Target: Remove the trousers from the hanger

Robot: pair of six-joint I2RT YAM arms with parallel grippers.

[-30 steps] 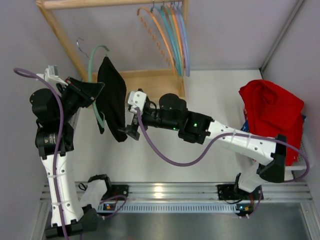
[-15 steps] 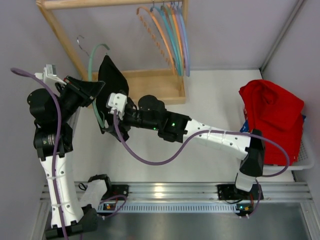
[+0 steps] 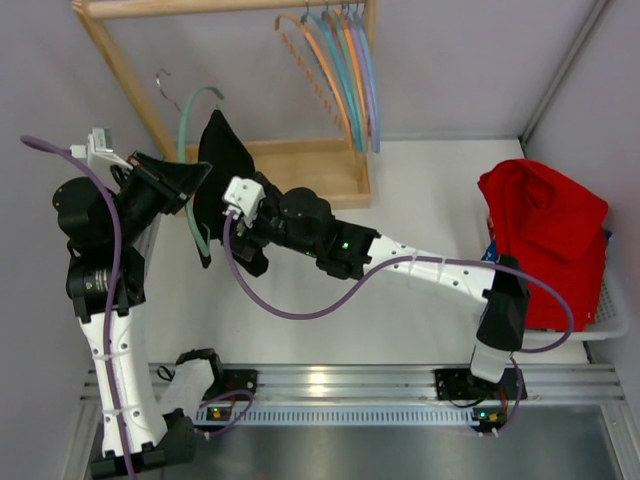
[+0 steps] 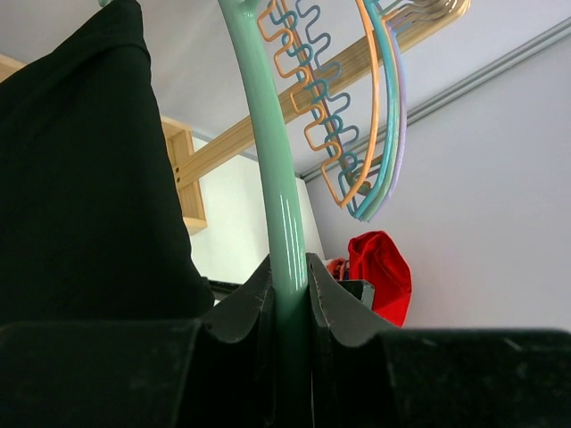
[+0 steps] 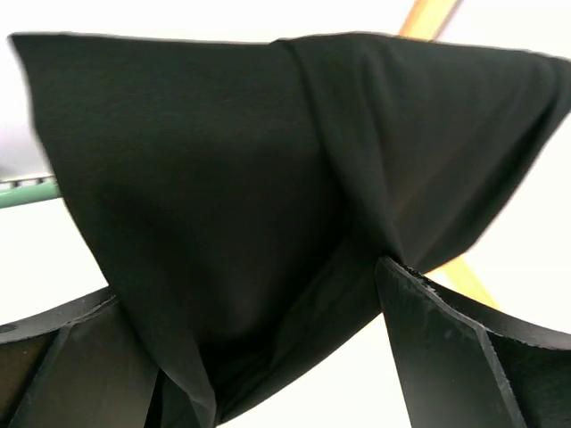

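The mint-green hanger (image 3: 184, 150) is held up at the left, its grey hook near the wooden rack post. The black trousers (image 3: 222, 165) hang folded over it. My left gripper (image 3: 178, 186) is shut on the hanger's arm, and in the left wrist view the green bar (image 4: 284, 205) runs up from between the closed jaws (image 4: 292, 287), with the trousers (image 4: 85, 178) to its left. My right gripper (image 3: 218, 238) is open at the trousers' lower part. In the right wrist view the black cloth (image 5: 232, 178) hangs between the spread fingers (image 5: 259, 357).
A wooden rack (image 3: 300, 165) stands at the back with orange, blue and lilac hangers (image 3: 340, 70) on its rail. A bright red garment (image 3: 540, 235) lies in a white basket at the right and also shows in the left wrist view (image 4: 382, 270).
My right arm has reached left to the trousers, so its open fingers now straddle the cloth. The left gripper and hanger have barely moved.
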